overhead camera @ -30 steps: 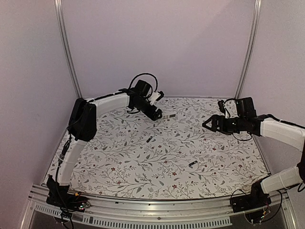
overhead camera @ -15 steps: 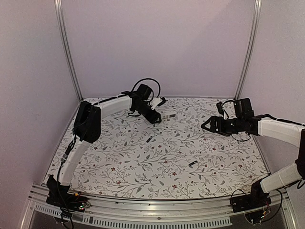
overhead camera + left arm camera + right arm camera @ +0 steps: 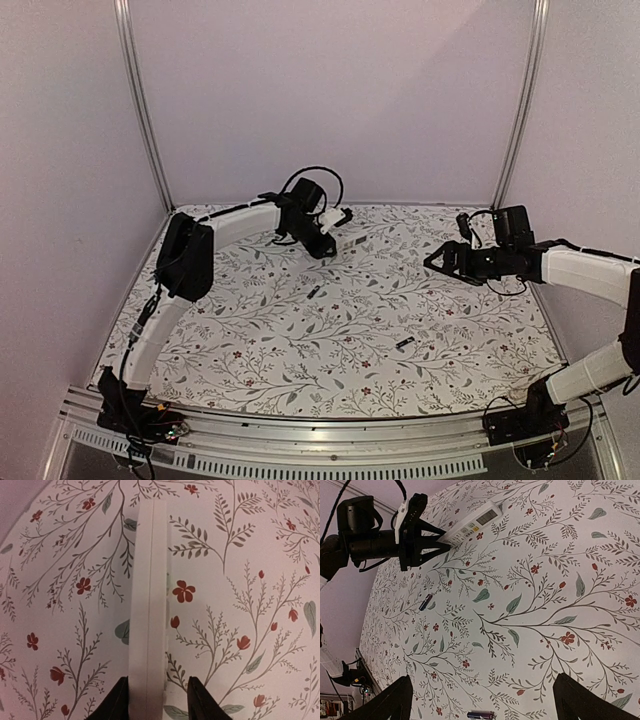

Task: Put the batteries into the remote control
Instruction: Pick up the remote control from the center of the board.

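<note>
Left gripper [image 3: 158,698], fingers parted astride one end of the remote control [image 3: 147,600] lying far-centre on the table [image 3: 250,345]; right gripper [image 3: 431,262] spread wide; batteries [image 3: 313,292] [image 3: 404,343] loose mid-table.

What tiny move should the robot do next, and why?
Probably close the left claw on the remote control. Its fingers sit either side of it, but a gap shows beside one. A firm grip seems needed first: the near battery and far battery lie loose, and the right claw is open, empty.
</note>
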Robot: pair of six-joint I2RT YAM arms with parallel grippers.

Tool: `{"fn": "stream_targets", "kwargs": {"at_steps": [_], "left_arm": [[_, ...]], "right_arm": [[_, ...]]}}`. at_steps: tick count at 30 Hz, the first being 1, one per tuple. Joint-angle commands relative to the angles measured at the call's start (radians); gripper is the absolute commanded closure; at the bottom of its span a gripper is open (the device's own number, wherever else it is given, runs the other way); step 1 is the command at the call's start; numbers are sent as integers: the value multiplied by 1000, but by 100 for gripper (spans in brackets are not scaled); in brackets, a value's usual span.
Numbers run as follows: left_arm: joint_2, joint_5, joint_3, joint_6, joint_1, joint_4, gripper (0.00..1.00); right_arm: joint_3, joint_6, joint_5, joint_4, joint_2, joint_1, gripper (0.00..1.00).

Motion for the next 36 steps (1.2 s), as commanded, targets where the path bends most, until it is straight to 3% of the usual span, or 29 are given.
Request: {"fn": "stream_targets", "kwargs": {"at_steps": [1, 16, 25, 36], "left_arm": [[17, -62, 6, 41, -26, -14, 66], [-39, -186, -62, 28, -78, 60, 93], [-400, -379, -533, -7, -207, 444, 100], [-548, -796, -786, 202, -453, 805, 100]], "right_arm": [[-5, 21, -19, 17, -7, -8, 1], [-23, 137, -43, 22, -54, -11, 1], [-45, 325, -8, 52, -72, -11, 1], [-22, 499, 15, 68, -122, 35, 1]]}}
